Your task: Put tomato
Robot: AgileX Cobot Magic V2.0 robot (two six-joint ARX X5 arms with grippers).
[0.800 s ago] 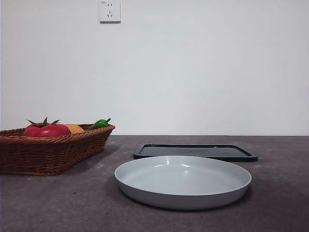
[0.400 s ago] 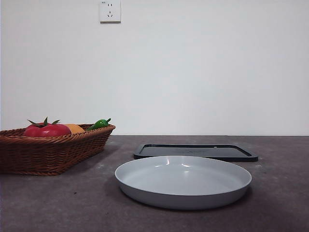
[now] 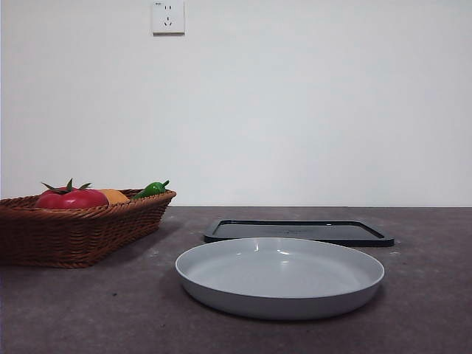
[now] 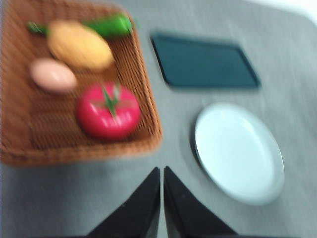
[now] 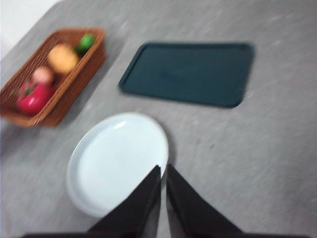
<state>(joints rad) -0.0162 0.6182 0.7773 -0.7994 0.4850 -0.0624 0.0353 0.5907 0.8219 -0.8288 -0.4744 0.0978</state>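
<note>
The tomato (image 4: 108, 110) lies in the basket (image 4: 146, 106) (beside an orange fruit (image 4: 79, 44) and a pepper (image 4: 110, 25)), while both grippers, left (image 4: 162, 170) and right (image 5: 163, 168), hang above the tabletop (image 3: 88, 310) with fingers pressed together, holding nothing.

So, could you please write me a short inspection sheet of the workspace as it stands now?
Surface: dark grey speckled table, nothing spilled.
Job's things: tomato lies in the wicker basket, untouched.
Clutter: orange fruit, green pepper and a pale pink round item share the basket; empty white plate near the front; dark tray behind the plate.
Grippers: left gripper above bare table beside the basket, jaws together, holding nothing; right gripper above the plate's edge, jaws together, holding nothing.
Cables: nothing seen.
Surroundings: plain white wall with a socket.
</note>
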